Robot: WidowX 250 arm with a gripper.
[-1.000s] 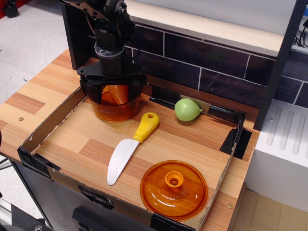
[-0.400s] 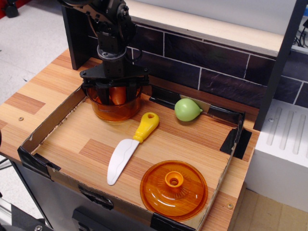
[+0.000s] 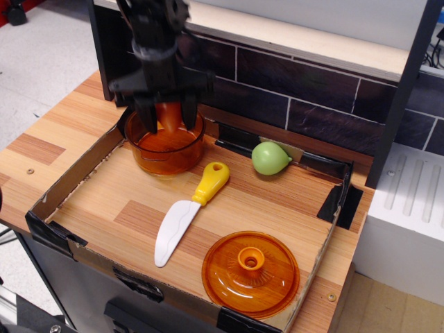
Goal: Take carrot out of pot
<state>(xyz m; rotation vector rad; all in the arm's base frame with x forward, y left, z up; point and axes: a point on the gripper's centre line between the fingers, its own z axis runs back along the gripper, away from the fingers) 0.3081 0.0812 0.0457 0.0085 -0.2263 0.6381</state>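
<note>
Robot arm [image 3: 154, 28] at upper left of frame: black all over, motion-blurred. Chunky segmented body, narrower wrist section with pale grey band. Wide black crossbar below wrist. Two dark, flat jaws hang from crossbar.

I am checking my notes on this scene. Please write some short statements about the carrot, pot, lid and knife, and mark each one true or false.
1. The gripper holds the carrot above the pot. True.
2. The lid sits on the pot. False: it lies on the tray floor near the front edge.
3. The toy knife has a yellow handle. True.
4. The green pear is inside the pot. False: it lies to the right of the pot, near the back wall.
</note>
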